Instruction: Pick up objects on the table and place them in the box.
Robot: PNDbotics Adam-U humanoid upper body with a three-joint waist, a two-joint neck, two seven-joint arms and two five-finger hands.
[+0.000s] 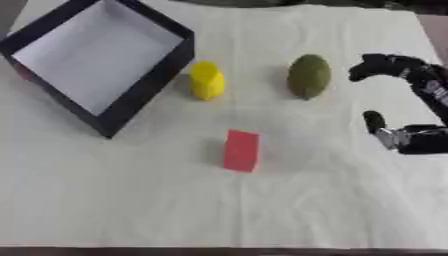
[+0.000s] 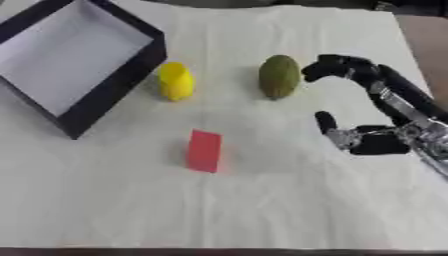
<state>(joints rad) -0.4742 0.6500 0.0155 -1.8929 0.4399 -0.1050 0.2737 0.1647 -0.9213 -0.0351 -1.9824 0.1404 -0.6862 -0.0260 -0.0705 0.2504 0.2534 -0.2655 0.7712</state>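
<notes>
Hovering just right of the green fruit [image 2: 279, 76], your right hand [image 2: 367, 107] is spreading wide, fingers arched and thumb apart, gripping nothing. The fruit is lying on the tabletop [image 2: 262, 210] beside the yellow object [image 2: 176, 81].

1. One dark-walled, open-topped box with a white floor [image 1: 131, 100], at the table's far left corner.
2. One yellow rounded plastic object [image 1: 207, 80], beside the box.
3. One olive-green oval fruit-like object [image 1: 309, 76], toward the far right.
4. One red rectangular block [image 1: 241, 150], near the table's middle.
5. One robot hand [image 2: 372, 140], at the right edge.
</notes>
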